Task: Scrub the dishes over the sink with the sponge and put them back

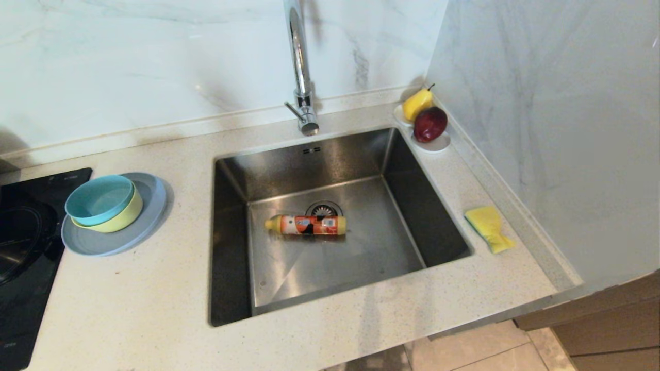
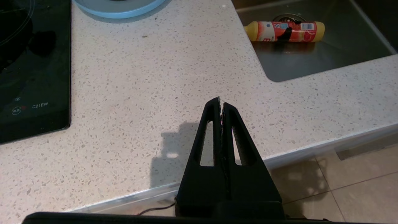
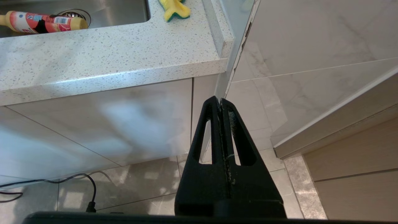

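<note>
On the counter left of the sink point(image 1: 392, 154), a teal-blue bowl point(image 1: 98, 198) is nested in a pale yellow bowl point(image 1: 126, 216), both standing on a grey-blue plate point(image 1: 149, 206), whose rim also shows in the left wrist view point(image 2: 118, 11). The yellow sponge point(image 1: 489, 228) with a green side lies on the counter right of the sink, by the side wall, and appears in the right wrist view point(image 3: 174, 8) too. Neither arm shows in the head view. My left gripper point(image 2: 221, 104) is shut and empty above the counter's front edge. My right gripper point(image 3: 220, 102) is shut and empty, higher than the counter and just past its front edge.
An orange detergent bottle point(image 1: 307, 225) with a yellow cap lies on its side in the basin by the drain point(image 1: 324, 208). A chrome faucet point(image 1: 301, 77) rises behind the sink. A white dish with a pear and a red fruit point(image 1: 429, 123) sits in the back right corner. A black cooktop point(image 1: 26, 247) lies far left.
</note>
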You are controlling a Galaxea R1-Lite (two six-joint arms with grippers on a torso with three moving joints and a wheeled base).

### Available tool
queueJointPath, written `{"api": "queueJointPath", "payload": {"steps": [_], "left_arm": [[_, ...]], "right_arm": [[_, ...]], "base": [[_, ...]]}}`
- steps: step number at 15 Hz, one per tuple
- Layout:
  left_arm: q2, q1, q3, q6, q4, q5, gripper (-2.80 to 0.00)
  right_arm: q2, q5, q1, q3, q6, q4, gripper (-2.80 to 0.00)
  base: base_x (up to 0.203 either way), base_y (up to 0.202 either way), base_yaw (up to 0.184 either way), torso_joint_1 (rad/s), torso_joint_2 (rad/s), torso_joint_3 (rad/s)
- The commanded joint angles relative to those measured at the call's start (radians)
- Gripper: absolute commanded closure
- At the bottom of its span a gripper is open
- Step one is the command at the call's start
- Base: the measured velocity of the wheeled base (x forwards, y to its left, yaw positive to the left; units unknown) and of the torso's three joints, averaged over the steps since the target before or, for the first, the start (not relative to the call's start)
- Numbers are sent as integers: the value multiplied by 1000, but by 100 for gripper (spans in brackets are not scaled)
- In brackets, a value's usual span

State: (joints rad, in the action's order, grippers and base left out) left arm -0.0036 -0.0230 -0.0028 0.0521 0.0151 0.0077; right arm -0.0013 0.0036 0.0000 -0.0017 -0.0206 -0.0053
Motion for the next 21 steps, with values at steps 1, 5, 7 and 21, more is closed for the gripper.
{"api": "queueJointPath", "payload": {"steps": [1, 5, 7, 21], "left_arm": [[2, 0, 1, 0, 0, 0, 0], [2, 0, 1, 1, 0, 0, 0], [2, 0, 0, 1, 0, 0, 0], [2, 0, 1, 0, 0, 0, 0]], "right_arm": [[0, 1, 0, 0, -1, -1, 0], [0, 1, 0, 0, -1, -1, 0], [0, 1, 0, 0, -1, -1, 0], [1, -1, 0, 0, 1, 1, 0]], "base": [[0, 0, 0, 0, 0, 0], [0, 0, 0, 0, 0, 0], [0, 0, 0, 0, 0, 0], [0, 0, 0, 0, 0, 0]]}}
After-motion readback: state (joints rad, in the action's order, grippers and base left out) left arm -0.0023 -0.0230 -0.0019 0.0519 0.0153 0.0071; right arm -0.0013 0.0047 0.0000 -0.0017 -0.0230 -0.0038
